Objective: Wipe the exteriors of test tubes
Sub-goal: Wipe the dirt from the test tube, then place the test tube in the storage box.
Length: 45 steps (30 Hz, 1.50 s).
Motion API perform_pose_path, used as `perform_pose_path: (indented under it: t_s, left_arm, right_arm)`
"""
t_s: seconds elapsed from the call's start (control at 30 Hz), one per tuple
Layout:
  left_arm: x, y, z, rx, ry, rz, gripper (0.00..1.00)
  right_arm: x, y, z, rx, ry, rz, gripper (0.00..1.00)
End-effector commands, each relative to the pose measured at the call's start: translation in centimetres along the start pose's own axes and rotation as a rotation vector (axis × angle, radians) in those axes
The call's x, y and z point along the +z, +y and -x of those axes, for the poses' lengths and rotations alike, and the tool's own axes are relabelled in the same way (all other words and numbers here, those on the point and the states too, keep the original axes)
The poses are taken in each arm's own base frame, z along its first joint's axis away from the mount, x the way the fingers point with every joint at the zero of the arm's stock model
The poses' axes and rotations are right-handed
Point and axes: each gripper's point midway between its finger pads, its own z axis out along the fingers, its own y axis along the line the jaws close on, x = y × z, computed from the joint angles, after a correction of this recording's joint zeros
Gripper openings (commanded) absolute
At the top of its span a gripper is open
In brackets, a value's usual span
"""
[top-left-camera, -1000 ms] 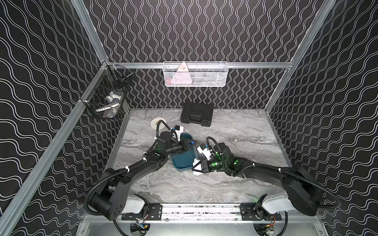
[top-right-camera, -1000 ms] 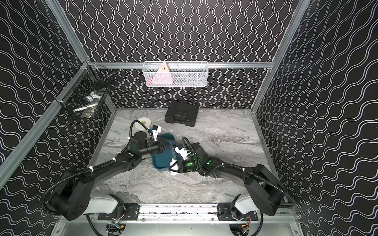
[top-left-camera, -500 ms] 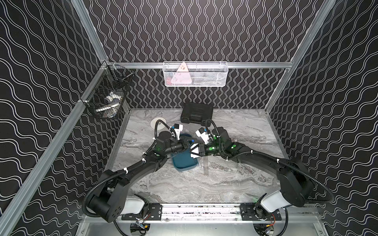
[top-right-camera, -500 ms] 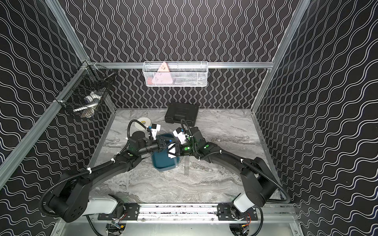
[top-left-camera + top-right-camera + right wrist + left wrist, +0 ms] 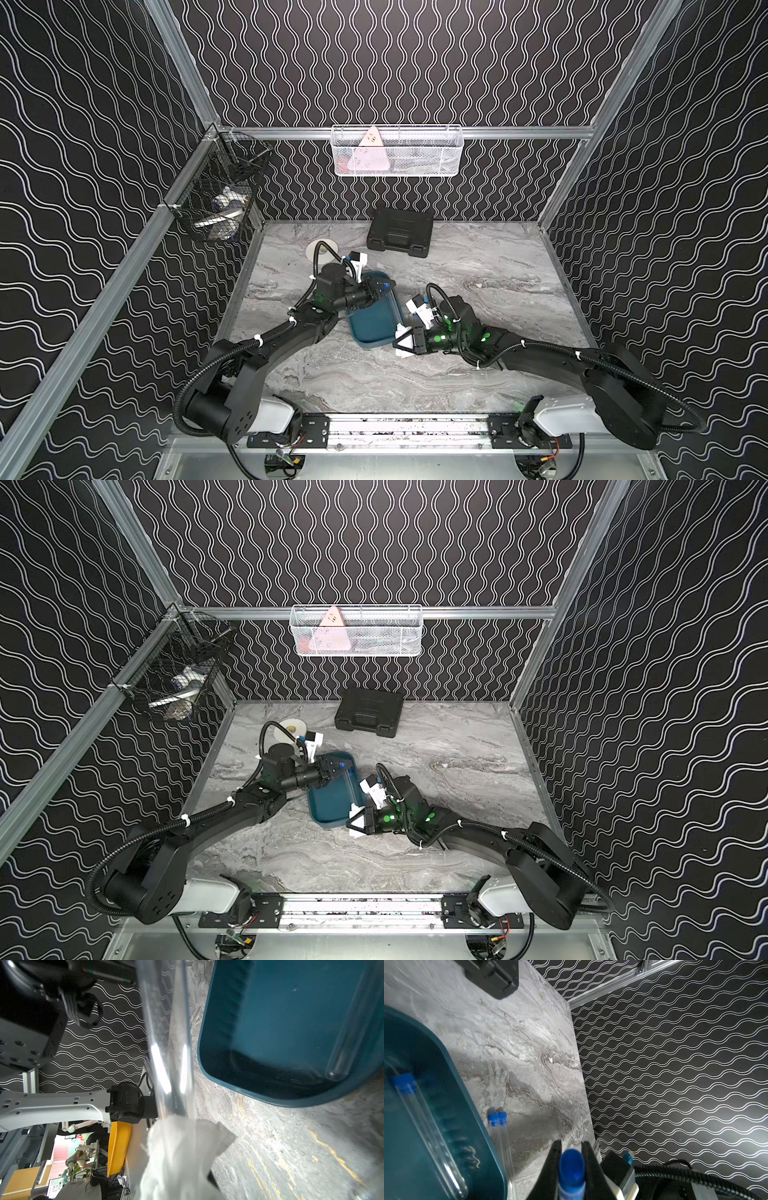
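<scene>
Looked down on a grey marbled table (image 5: 478, 374) inside a booth of wavy black-and-white walls. Noted a teal tray (image 5: 374, 328) slightly left of the table's middle, long side running near to far. Over the tray's far end, found the left gripper (image 5: 380, 288) pressed tight on the blue-capped end of one test tube (image 5: 571, 1169), with the clear tube slanting from there toward the near right. At the tray's near right corner, found the right gripper (image 5: 400, 343) clamped on a crumpled white tissue (image 5: 182, 1157) — tissue bunched around the lower part of that same tube, hiding its tip. Inside the tray, spotted a second test tube (image 5: 427, 1130) lying lengthwise near the right wall, cap toward the far end. Just beside the tray's right rim, on the bare table, spotted two more test tubes (image 5: 501, 1142) lying side by side and touching, caps also toward the far end. Against the far wall, noted a closed black case (image 5: 400, 232); above it, a white mesh basket (image 5: 397, 151).
</scene>
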Motion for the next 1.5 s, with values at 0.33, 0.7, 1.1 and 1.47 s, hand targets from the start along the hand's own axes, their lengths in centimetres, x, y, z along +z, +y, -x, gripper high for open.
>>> perform_pose_path:
  t_s: [0.33, 0.7, 1.1, 1.47]
  left_arm:
    - [0.1, 5.8, 3.9, 0.151, 0.051, 0.230, 0.17]
    - [3.2, 12.7, 3.2, 0.104, 0.140, 0.342, 0.17]
    - [4.9, 18.6, 2.6, -0.022, 0.131, 0.458, 0.20]
    - [3.8, 17.6, 3.4, -0.002, 0.085, 0.493, 0.37]
  right_arm:
    - [-5.1, -3.1, 0.7, 0.005, -0.069, -0.141, 0.19]
    - [-10.8, -6.1, 4.9, 0.038, -0.192, -0.209, 0.19]
    - [-11.0, -8.4, 3.9, 0.112, -0.242, -0.255, 0.19]
    - [-10.8, -16.1, 0.8, 0.353, -0.148, -0.566, 0.20]
